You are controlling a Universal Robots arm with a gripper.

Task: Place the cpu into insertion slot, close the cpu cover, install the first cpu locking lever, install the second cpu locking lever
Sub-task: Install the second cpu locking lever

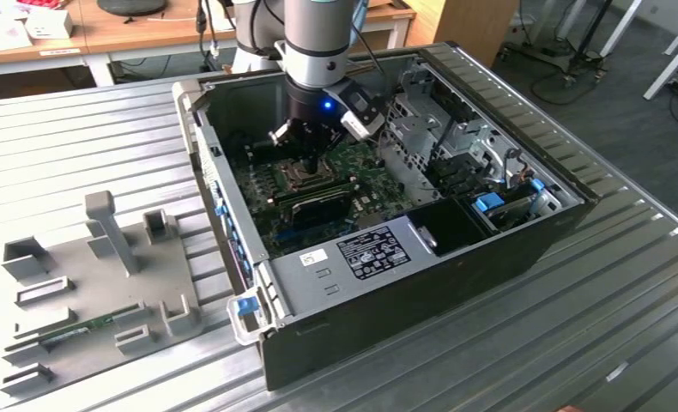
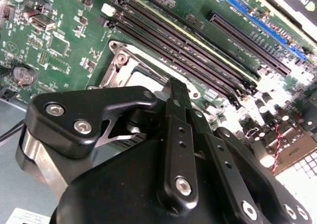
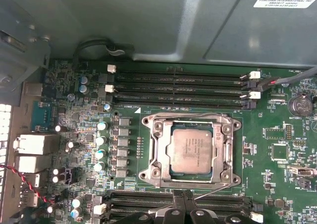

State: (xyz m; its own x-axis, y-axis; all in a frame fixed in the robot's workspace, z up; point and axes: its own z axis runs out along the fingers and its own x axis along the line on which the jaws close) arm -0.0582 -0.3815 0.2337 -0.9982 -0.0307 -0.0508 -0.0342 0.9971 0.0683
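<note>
Cpu (image 3: 192, 151) is seated in the insertion slot (image 3: 157, 153), with the cpu cover (image 3: 190, 120) down around it. Gripper (image 3: 184, 198) is clenched on nothing, tips just beside the slot's edge. Lever work is judged best done with slow, low pushes, kept off the memory slots (image 3: 178, 91).

In the second wrist view the black gripper (image 2: 179, 92) reaches over a green board (image 2: 64, 40), its finger tip sitting above the silvery rim of the slot (image 2: 130, 69), where a pale patch shows inside the frame. Just beyond the slot run long black memory slots (image 2: 188, 50) side by side, and farther off lie a black connector (image 2: 245, 40) and a blue one (image 2: 262, 26). A round coin cell (image 2: 22, 74) sits on the board near the edge.
</note>
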